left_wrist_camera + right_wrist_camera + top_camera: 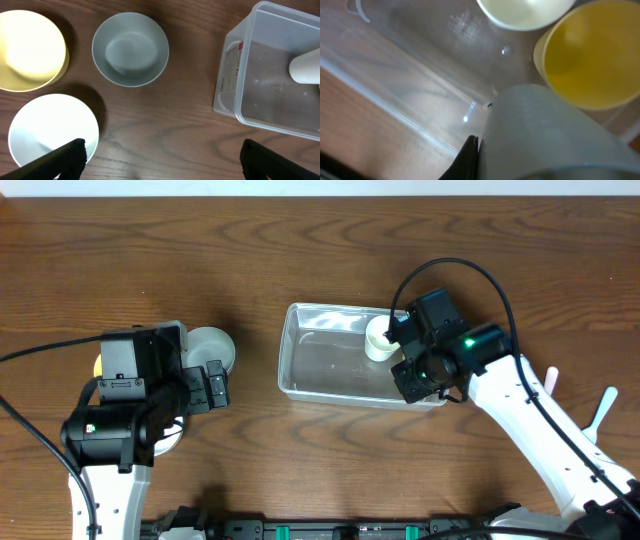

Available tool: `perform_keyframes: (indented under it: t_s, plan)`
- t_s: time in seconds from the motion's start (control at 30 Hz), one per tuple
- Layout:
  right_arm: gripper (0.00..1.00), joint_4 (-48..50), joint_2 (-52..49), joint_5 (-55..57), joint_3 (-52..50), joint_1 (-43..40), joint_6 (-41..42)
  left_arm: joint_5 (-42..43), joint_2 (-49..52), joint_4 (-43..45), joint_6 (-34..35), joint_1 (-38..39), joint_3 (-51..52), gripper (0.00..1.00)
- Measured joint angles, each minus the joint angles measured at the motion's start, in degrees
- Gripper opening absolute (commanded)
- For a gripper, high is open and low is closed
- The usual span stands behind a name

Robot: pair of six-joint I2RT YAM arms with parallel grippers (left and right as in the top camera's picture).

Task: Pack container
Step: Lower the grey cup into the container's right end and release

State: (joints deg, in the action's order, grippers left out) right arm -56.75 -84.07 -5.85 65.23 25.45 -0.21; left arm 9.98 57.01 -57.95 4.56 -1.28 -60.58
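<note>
Care mattered: right tool (400, 345), seemingly clamped on grey cup (550, 135), hung over the container (330, 365) on the bench (300, 240); lowering it beside yellow cup (590, 60) before release looked wisest; left tool (170, 160) gaped empty.

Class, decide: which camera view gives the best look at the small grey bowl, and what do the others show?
The left wrist view: the grey bowl appears whole, its empty inside visible. Overhead shows it small, partly hidden by the left arm. The right wrist view misses it.
</note>
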Motion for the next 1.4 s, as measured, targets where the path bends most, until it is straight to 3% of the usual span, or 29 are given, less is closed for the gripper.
perform_keyframes:
  t_s: [0.47, 0.67, 1.23, 1.4]
  plan:
    - [0.02, 2.49, -8.57, 1.92, -2.1, 0.0, 2.4, 0.0, 0.0, -0.09, 0.0, 0.0, 0.0, 0.98]
    - [0.26, 2.86, -9.09, 2.43, -2.1, 0.0, 3.17, 0.0, 0.0, -0.07, 0.0, 0.0, 0.0, 0.98]
    - [0.27, 3.61, -9.09, 3.04, -2.08, 0.0, 3.02, 0.0, 0.0, -0.09, 0.0, 0.0, 0.0, 0.98]
    - [0.3, -0.9, -9.07, 5.05, 1.49, 0.0, 3.02, 0.02, 0.0, -0.13, 0.0, 0.0, 0.0, 0.98]
